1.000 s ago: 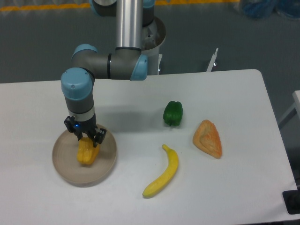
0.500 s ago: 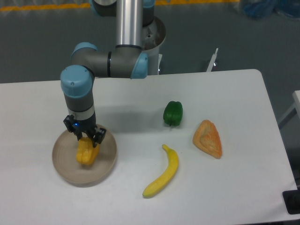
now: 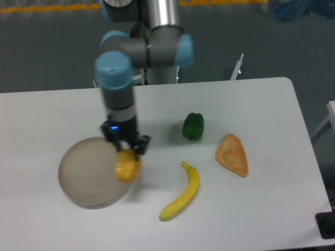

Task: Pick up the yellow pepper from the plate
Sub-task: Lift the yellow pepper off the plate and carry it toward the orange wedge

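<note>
The yellow pepper [image 3: 127, 168] hangs in my gripper [image 3: 127, 151], which is shut on its top. It is lifted over the right rim of the beige plate [image 3: 89, 170], partly past the plate's edge. The plate sits on the left part of the white table with nothing lying in it. The arm reaches down from the back of the table to the pepper.
A green pepper [image 3: 193, 126] stands right of the gripper. A long yellow banana [image 3: 183, 192] lies toward the front, and a flat orange wedge piece [image 3: 232, 153] lies at the right. The table's front edge runs below the plate.
The gripper has lifted the yellow pepper off the plate's middle and carried it right to the plate's rim. The plate is left bare.
</note>
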